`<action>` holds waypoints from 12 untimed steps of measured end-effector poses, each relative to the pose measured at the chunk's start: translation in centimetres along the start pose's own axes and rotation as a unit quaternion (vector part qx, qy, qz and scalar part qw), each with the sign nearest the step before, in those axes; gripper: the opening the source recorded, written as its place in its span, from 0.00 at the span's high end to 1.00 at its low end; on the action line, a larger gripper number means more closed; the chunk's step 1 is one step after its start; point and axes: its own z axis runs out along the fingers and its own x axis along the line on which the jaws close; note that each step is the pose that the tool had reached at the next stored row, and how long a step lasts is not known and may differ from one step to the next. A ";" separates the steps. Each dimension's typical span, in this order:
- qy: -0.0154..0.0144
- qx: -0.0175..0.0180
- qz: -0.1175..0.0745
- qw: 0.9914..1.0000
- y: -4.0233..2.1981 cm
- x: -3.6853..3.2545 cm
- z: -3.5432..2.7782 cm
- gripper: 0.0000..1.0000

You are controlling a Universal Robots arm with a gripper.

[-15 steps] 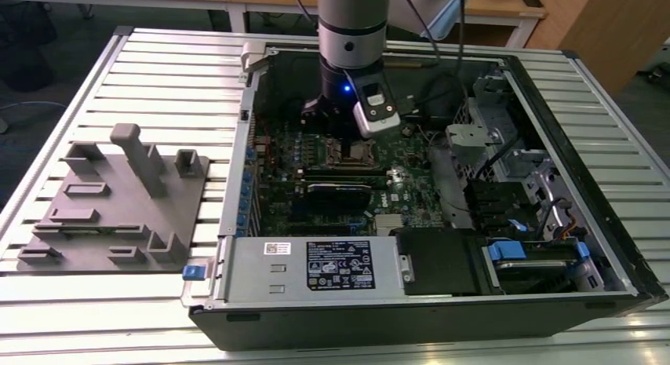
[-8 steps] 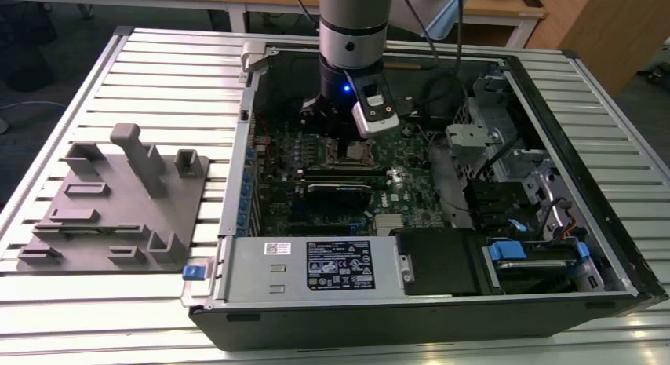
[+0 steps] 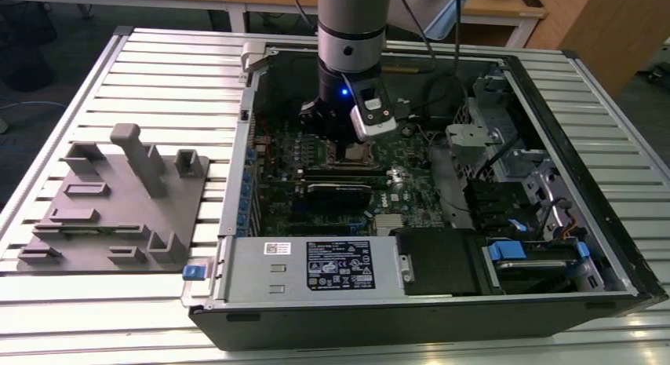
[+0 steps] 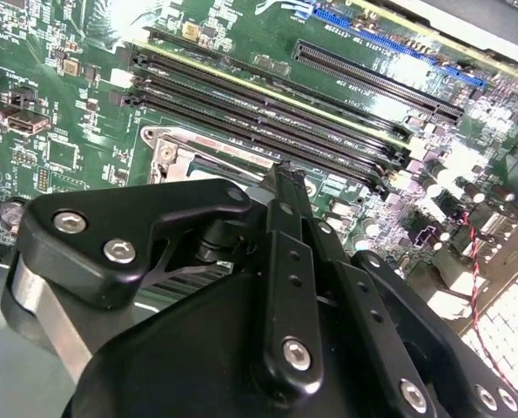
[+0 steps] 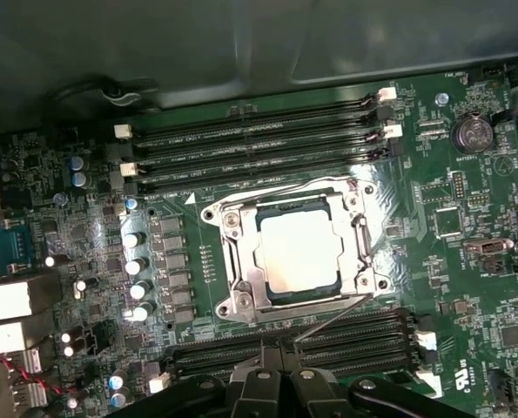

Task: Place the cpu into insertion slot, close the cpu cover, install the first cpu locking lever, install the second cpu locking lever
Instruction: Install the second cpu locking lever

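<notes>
CPU (image 5: 300, 252) seated in insertion slot (image 5: 241, 261) on the green board (image 5: 467, 287); CPU cover (image 5: 360, 248) down flat over it, chip top showing thru the cut-out. One thin lever (image 5: 333, 315) angles out from the socket's corner. Gripper (image 5: 279, 353) hangs just beside the socket over the black mem. slots (image 5: 346, 340), fingers (image 4: 286, 187) pressed together w/ nothing betw. them.

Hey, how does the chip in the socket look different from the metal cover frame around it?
The cpu is a solid, pale, matte square; the cpu cover is a shiny silver frame with a cut-out centre. The cpu fills the middle; the cpu cover rims it, lying flat over its edges. Both are square and sit level on the green board.
</notes>
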 end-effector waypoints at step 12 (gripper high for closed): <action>0.000 0.000 0.000 1.000 0.00 0.01 0.10 0.90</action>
